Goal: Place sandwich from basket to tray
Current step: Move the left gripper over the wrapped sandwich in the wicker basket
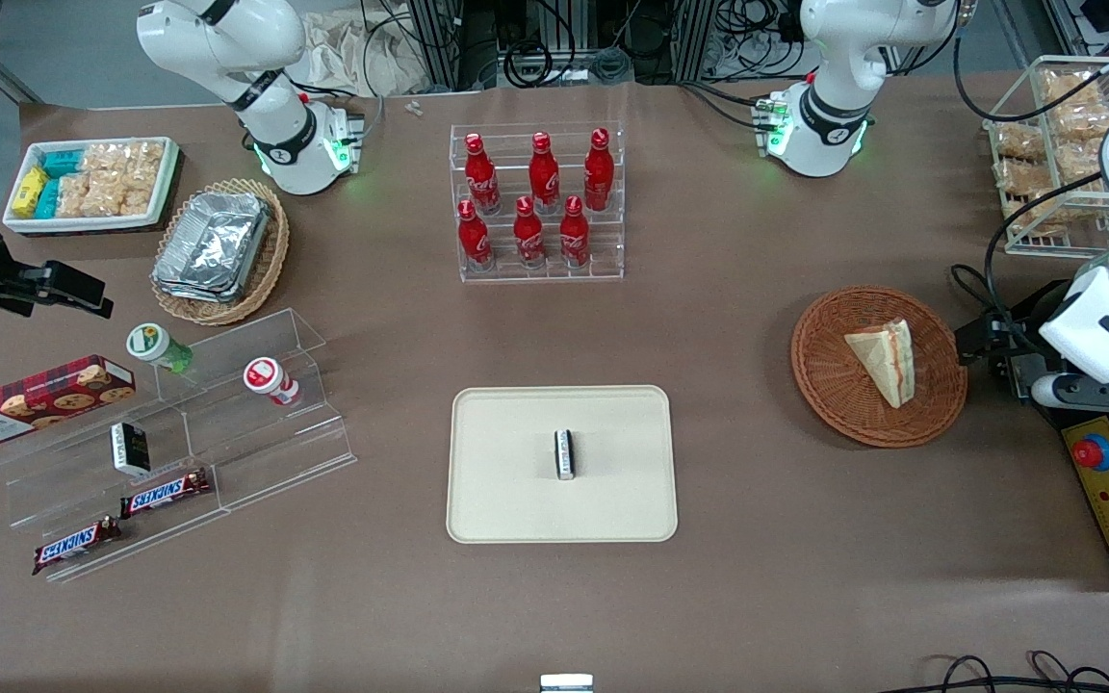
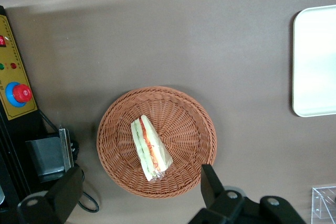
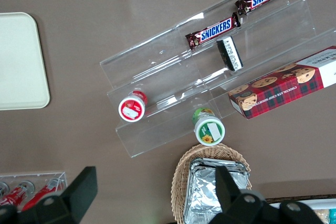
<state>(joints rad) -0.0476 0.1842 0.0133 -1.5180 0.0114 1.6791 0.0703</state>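
Wrapped triangular sandwich [image 2: 150, 148] in round reddish-brown wicker basket [image 2: 195, 129] lies directly beneath the spread, empty hand [image 2: 139, 192].

From my station I saw one wide counter [image 1: 709, 597] covered with a plain brown sheet, lit evenly from above. At the edge farthest from the front camera, black cables [image 1: 535, 58] lay coiled among metal frame legs, with some crumpled pale cloth [image 1: 352, 48] beside them. A strip of grey floor [image 1: 73, 48] showed there too.
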